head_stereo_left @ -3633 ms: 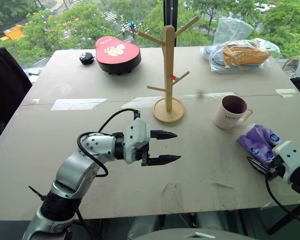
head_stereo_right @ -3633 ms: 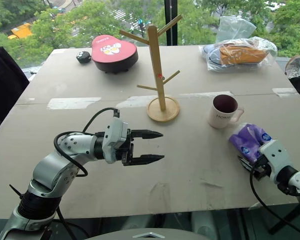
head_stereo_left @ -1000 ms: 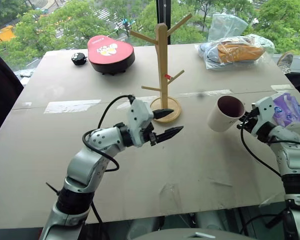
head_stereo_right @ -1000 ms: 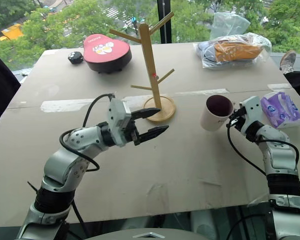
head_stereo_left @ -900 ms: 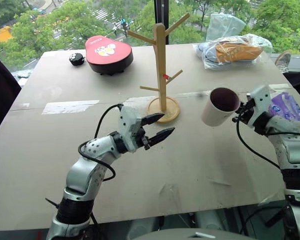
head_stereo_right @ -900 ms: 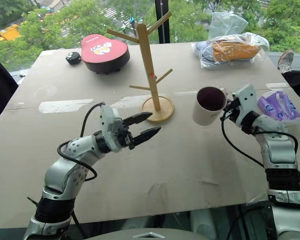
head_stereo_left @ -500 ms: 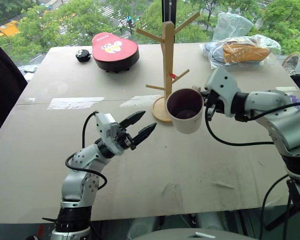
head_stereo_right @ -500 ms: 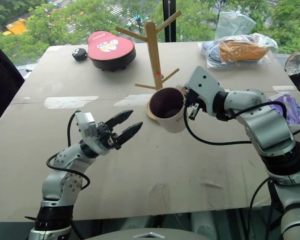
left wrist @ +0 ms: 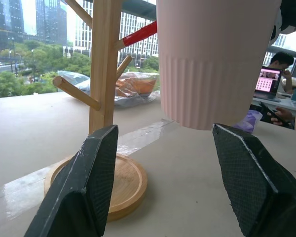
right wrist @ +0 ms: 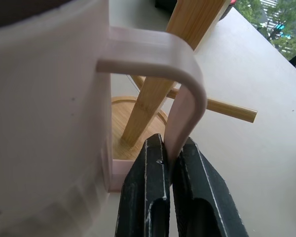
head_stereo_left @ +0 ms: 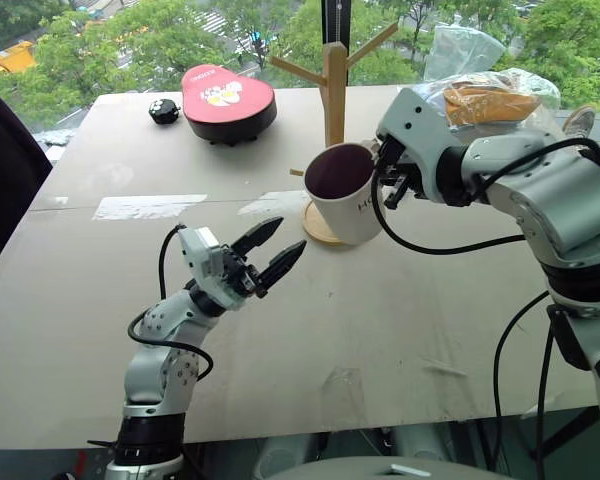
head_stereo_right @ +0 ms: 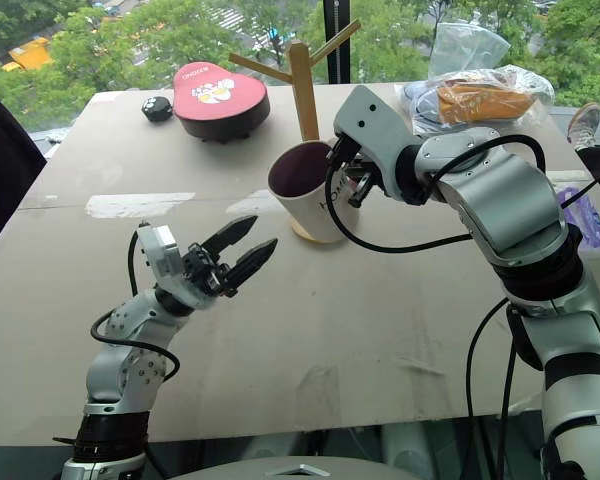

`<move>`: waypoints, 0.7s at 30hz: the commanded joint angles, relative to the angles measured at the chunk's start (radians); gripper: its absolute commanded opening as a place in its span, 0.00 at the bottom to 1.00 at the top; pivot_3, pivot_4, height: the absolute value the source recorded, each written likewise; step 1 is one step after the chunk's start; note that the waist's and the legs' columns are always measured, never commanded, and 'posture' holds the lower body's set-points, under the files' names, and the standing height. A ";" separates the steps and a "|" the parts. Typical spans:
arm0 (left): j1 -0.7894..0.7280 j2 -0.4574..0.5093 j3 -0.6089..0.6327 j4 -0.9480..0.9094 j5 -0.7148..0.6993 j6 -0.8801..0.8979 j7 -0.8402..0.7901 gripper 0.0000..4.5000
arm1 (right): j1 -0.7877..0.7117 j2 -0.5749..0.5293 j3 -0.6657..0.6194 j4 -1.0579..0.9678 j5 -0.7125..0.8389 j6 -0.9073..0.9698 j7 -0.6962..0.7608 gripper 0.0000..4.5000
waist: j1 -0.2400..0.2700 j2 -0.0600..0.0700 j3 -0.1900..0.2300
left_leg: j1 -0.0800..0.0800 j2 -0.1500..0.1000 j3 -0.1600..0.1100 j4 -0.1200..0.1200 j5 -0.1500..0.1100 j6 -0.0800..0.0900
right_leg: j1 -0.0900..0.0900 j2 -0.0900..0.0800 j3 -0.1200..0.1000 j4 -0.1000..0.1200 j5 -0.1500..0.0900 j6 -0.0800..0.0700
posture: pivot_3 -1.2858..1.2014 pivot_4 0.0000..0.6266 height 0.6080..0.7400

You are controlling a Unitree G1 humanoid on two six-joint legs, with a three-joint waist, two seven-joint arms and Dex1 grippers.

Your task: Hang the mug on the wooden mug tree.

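Mug (head_stereo_left: pixel 342 192) hangs in the air, tilted, just in front of the wooden mug tree (head_stereo_left: pixel 334 72) in the left eye view, off the table (head_stereo_left: pixel 430 310). The right pincer (head_stereo_left: pixel 390 182) grips it from the handle side. The left pincer (head_stereo_left: pixel 276 250) hovers low over the table nearer the robot, its fingers spread and holding nothing.

From the left wrist, both fingers stand wide apart, the mug's ribbed base (left wrist: pixel 214 84) above and between them, the tree's round base (left wrist: pixel 123 182) behind.

From the right wrist, the fingers (right wrist: pixel 148 197) are clamped together on the pale pink handle (right wrist: pixel 180 106), the post close behind it.
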 commanded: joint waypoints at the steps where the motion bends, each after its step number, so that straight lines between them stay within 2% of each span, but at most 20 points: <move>1: -0.015 -0.006 0.026 -0.004 -0.017 -0.033 0.006 0.70 | -0.050 0.018 0.003 -0.002 -0.015 -0.014 -0.018 0.01 | -0.001 0.000 0.000 | 0.000 0.000 0.000 0.000 0.000 0.000 | 0.000 0.000 0.000 0.000 0.000 0.000 | 0.52 0.24 1.00; 12: -0.055 -0.043 0.075 -0.011 -0.061 -0.074 0.037 0.70 | -0.086 0.052 0.023 0.062 -0.036 -0.047 -0.027 0.01 | -0.002 0.000 0.000 | 0.000 0.000 0.000 0.000 0.000 0.000 | -0.001 0.000 -0.001 0.000 0.000 -0.001 | 0.52 0.24 1.00; 15: -0.038 -0.037 0.055 -0.020 -0.054 -0.067 0.026 0.70 | -0.091 0.052 0.028 0.073 -0.040 -0.058 -0.027 0.19 | -0.009 0.000 0.000 | 0.000 0.000 0.001 0.000 0.000 0.000 | -0.001 0.000 -0.001 0.000 0.000 -0.001 | 0.52 0.24 1.00; 19: -0.037 -0.039 0.051 -0.024 -0.063 -0.063 0.029 0.70 | -0.094 0.054 0.014 0.076 -0.036 -0.055 -0.020 0.62 | -0.020 0.000 0.000 | 0.000 0.000 0.001 0.000 0.000 0.000 | -0.001 0.000 -0.002 0.000 0.000 -0.001 | 0.52 0.24 1.00; 20: -0.037 -0.039 0.051 -0.025 -0.063 -0.062 0.030 0.70 | -0.094 0.055 0.010 0.076 -0.035 -0.052 -0.020 0.77 | -0.023 0.000 0.000 | 0.000 0.000 0.001 0.000 0.000 0.000 | -0.001 0.000 -0.002 0.000 0.000 -0.001 | 0.52 0.24 1.00; 21: -0.036 -0.039 0.049 -0.026 -0.064 -0.061 0.030 0.70 | -0.097 0.055 0.001 0.077 -0.033 -0.047 -0.022 0.82 | -0.023 0.000 0.000 | 0.000 0.000 0.001 0.000 0.000 0.000 | -0.001 0.000 -0.001 0.000 0.001 -0.001 | 0.52 0.24 1.00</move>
